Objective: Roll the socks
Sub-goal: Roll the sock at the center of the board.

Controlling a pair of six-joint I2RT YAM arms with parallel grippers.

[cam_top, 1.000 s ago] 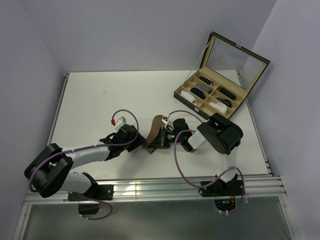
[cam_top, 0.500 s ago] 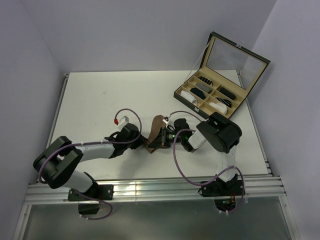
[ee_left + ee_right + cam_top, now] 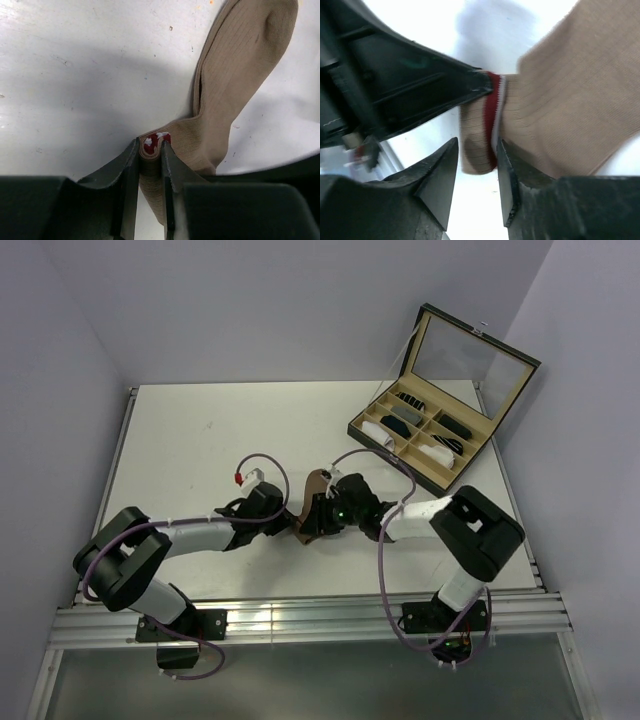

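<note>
The tan-brown sock (image 3: 310, 495) lies on the bench (image 3: 190, 440) a little below the middle of the top view, between the two wrists. In the left wrist view its striped cuff is seen pinched in the left jaws at the lower middle of the frame. The two fingers (image 3: 127, 170) stand nearly together, with only the folded fabric between them. From there the sock (image 3: 240, 75) runs to the upper right of the frame, its rounded toe near the top edge.

In the right wrist view the folded end of the cuff sits in the gap of the right jaws, low in the middle of the frame. These fingers (image 3: 440, 170) are held a little apart, about as wide as the fold, and whether the fabric is pressed cannot be told. A finger of the left jaws comes in from the upper left of that frame and touches the cuff.

The sock (image 3: 570, 100) is ribbed and tan-brown, creased lengthwise along the foot and doubled over at the cuff. A dark red band edged with white is shown there.

In the top view most of the sock is covered by the wrists, and only a brown strip is seen. The right wrist view is blurred. In the left wrist view the lower end of the sock is hidden behind the fingers. An open case (image 3: 468, 348) stands at the upper right of the top view, its contents too small to be made out.
</note>
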